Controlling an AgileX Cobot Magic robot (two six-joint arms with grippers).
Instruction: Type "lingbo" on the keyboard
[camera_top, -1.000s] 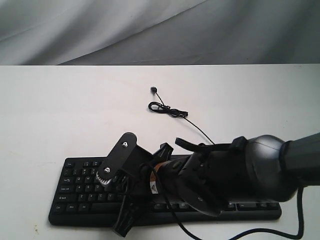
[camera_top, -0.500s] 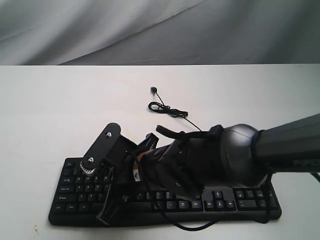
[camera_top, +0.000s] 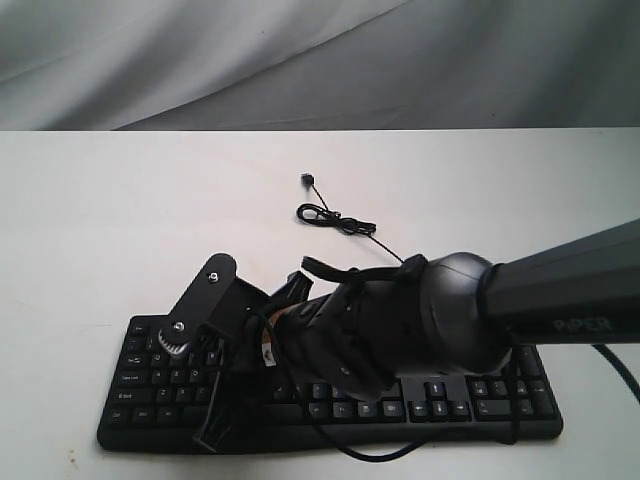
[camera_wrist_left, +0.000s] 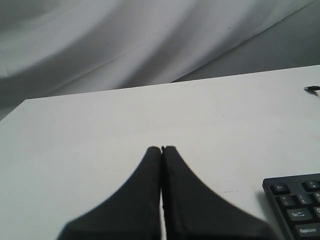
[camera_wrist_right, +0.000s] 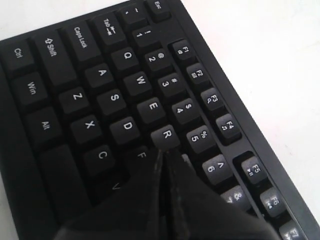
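The right gripper (camera_wrist_right: 164, 156) has its two fingers pressed tight together, like one pointy stick, and it holds nothing; the tip sits at the edge of the R key (camera_wrist_right: 165, 136), with the F key (camera_wrist_right: 141, 155) half hidden beside it; I cannot tell if it is pushing down or is just above the keys. The left gripper (camera_wrist_left: 161, 149) is pressed together too and holds nothing; it hangs over bare desk (camera_wrist_left: 100, 125), off the keyboard's Esc corner, well away from the letters.

How far along is the job? Nothing shows which letters are typed; there is no screen to read, so I cannot tell what is done. R is not in "lingbo"; G should be close by, one row down, so my guess is that the tip is after G; B is near too, while L, I, N and O lie further toward the other end, under the big arm (camera_top: 560, 300).

The keyboard (camera_top: 470, 405) lies along the desk edge nearest the outside camera, about in the middle of that edge; it is wide, black and flat, with white letters on the keys; a thin black cable (camera_top: 340, 222) lies in a small coil near the middle of the desk and runs back toward the keyboard.
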